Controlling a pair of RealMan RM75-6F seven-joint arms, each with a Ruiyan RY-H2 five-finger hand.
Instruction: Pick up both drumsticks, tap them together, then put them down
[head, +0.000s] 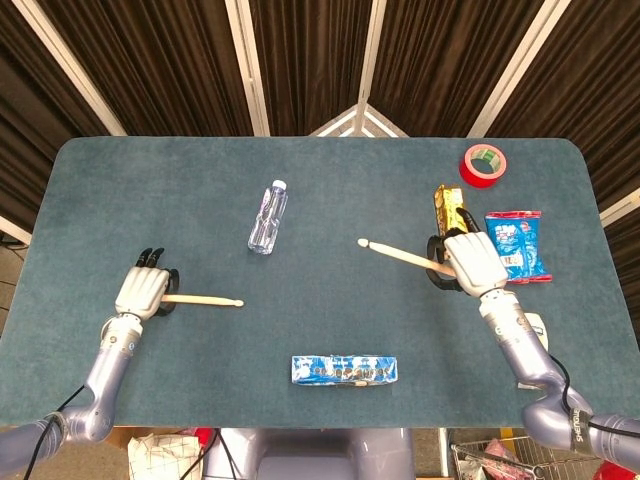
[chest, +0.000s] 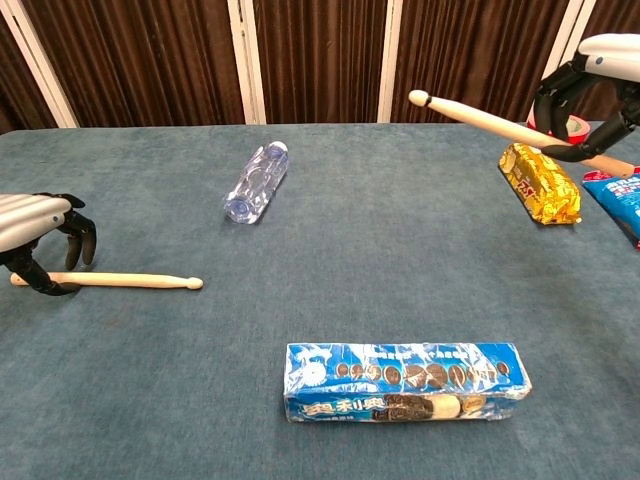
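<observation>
Near the table's left edge, the left hand (chest: 35, 240) arches half-curled over the butt of one drumstick (head: 204, 299) lying flat; whether it grips is unclear. By the right edge, the right hand (head: 470, 262) grips the raised second drumstick (chest: 490, 122), whose butt is hidden; package writing is illegible.

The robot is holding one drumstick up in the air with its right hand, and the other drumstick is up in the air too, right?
Not quite. The right hand does hold one drumstick up, but the chest view shows the other drumstick lying flat on the table, with the left hand curled over its end.
</observation>
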